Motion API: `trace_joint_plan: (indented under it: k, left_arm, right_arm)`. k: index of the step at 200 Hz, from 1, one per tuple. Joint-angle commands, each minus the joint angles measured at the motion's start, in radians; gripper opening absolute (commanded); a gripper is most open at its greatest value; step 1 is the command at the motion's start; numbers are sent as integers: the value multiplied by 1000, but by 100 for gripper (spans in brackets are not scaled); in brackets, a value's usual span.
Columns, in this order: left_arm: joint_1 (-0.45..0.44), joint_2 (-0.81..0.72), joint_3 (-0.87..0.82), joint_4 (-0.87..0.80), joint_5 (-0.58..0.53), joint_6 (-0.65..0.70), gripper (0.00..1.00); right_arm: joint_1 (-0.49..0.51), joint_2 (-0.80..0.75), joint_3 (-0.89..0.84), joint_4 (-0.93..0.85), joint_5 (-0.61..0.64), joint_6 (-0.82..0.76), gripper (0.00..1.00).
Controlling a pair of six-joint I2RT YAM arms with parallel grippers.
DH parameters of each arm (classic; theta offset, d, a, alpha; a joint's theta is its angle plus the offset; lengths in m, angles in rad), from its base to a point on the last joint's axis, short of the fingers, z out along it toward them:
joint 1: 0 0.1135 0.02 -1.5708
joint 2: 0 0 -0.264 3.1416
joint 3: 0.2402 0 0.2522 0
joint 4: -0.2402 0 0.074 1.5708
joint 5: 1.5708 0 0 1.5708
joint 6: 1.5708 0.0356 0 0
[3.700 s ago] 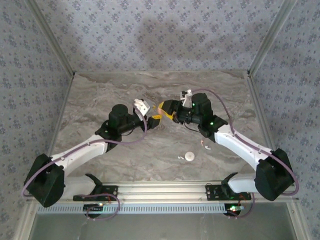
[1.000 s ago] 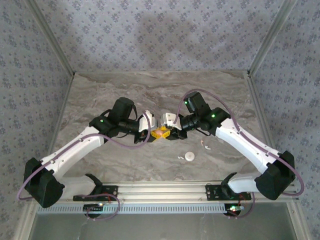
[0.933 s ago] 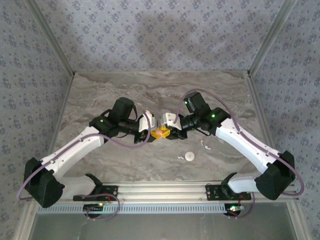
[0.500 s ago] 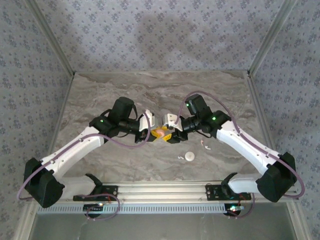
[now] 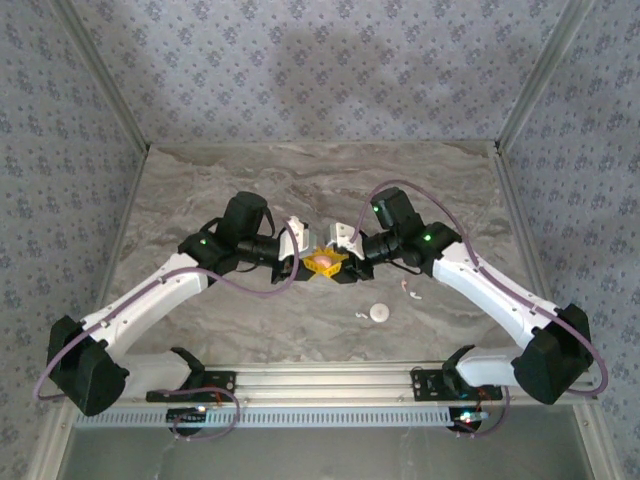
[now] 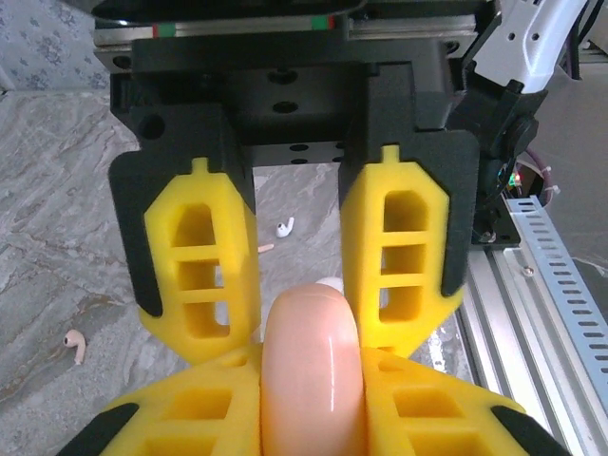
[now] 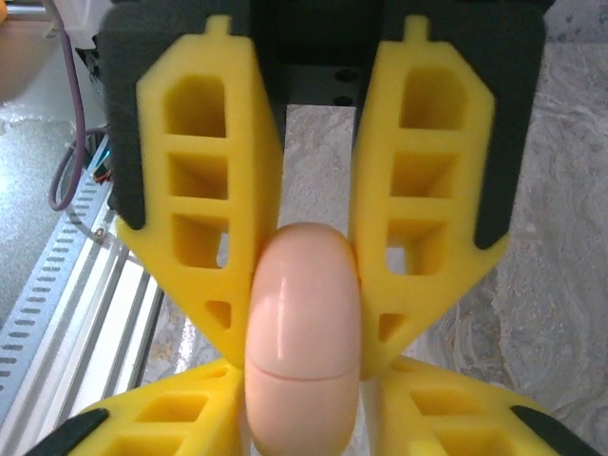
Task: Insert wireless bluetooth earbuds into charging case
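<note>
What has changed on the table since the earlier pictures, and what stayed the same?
Both arms swung toward the near edge and brought the left gripper and right gripper tip to tip; both now clamp the pink case. The white disc and the loose earbuds beside it stayed in place.

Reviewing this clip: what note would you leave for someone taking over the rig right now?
The left gripper is shut on the pink case.
The right gripper is shut on the same case from the opposite side; its seam looks closed.
Several earbuds lie loose on the table: one beside the white disc, two further right.
Done: case gripped by both.
Left: open it and insert the earbuds.
</note>
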Motion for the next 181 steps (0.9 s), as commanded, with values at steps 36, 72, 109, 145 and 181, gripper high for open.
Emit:
trace_joint_plan:
  k: [36, 72, 109, 145, 181]
  left_arm:
    - [-3, -32, 11, 7, 7, 5, 41]
    - [17, -47, 4, -5, 12, 4, 45]
    - [19, -44, 2, -7, 26, -1, 43]
    - [23, -46, 3, -11, 22, 2, 32]
    - [22, -41, 7, -6, 32, -2, 27]
  right_arm:
    - [-21, -25, -23, 30, -40, 11, 13]
    - [-56, -52, -41, 33, -46, 9, 13]
    - [-69, -60, -43, 36, -53, 9, 13]
    - [-71, -62, -43, 37, -64, 12, 15]
    - [-68, -59, -40, 50, -70, 26, 16]
